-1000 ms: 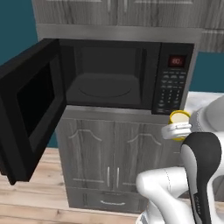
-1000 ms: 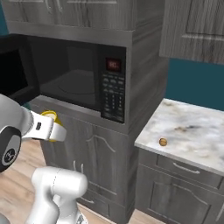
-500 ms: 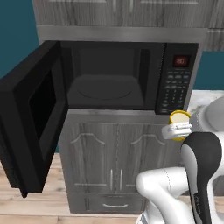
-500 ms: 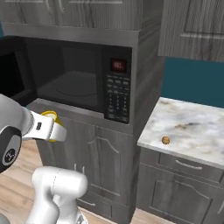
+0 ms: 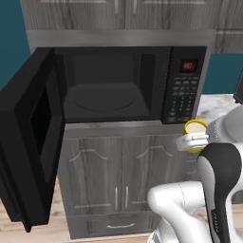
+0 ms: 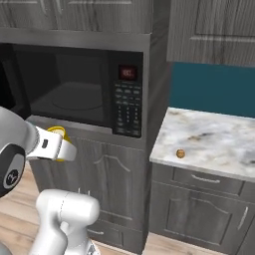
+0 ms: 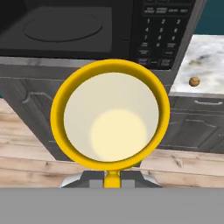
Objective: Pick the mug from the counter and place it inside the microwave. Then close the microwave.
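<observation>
Gripping the yellow mug (image 7: pixel 110 114), apparently by its handle, the gripper (image 7: pixel 112 179) hung just below the open microwave (image 5: pixel 118 85) keypad.

Even, flat rendered light throughout — no glare and scarcely any cast shadows. The microwave (image 5: pixel 114 85) cavity is dim. Edges look soft and slightly pixelated, without lens distortion.

yellow mug (image 7: pixel 110 116), black microwave (image 5: pixel 118 85), veined white counter (image 6: pixel 214 139)
</observation>
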Robot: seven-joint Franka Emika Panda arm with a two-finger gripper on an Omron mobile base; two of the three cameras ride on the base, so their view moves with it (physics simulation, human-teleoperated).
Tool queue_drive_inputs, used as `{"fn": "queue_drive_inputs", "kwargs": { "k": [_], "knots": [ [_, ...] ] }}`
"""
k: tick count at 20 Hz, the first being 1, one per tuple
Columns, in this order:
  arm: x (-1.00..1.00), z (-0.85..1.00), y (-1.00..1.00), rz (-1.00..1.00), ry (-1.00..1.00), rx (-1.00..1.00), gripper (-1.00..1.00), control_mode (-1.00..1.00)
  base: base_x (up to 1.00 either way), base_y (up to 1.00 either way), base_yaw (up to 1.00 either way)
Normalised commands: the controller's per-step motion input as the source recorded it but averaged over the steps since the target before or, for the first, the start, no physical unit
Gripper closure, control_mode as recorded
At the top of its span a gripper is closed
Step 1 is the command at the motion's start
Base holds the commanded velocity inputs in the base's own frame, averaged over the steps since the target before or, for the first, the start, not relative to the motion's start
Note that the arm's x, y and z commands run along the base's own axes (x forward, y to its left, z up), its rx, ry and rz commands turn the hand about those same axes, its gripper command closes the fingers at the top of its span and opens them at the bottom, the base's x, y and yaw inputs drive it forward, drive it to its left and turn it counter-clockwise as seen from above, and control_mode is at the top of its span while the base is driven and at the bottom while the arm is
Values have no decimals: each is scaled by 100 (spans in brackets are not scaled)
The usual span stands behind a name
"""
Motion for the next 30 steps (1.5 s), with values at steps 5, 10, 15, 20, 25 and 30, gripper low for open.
{"fn": "queue_drive_inputs", "kwargs": {
  "k": [5, 10, 15, 20, 25, 30],
  "knots": [
    [0, 0, 0, 0, 0, 0, 100, 100, 0, 46, -17],
    [0, 0, 0, 0, 0, 0, 100, 100, 0, 31, -7],
    [0, 0, 0, 0, 0, 0, 100, 100, 0, 24, 0],
    [0, 0, 0, 0, 0, 0, 100, 100, 0, 32, 1],
    [0, 0, 0, 0, 0, 0, 100, 100, 0, 32, 2],
    [0, 0, 0, 0, 0, 0, 100, 100, 1, 4, -1]
  ]
}}
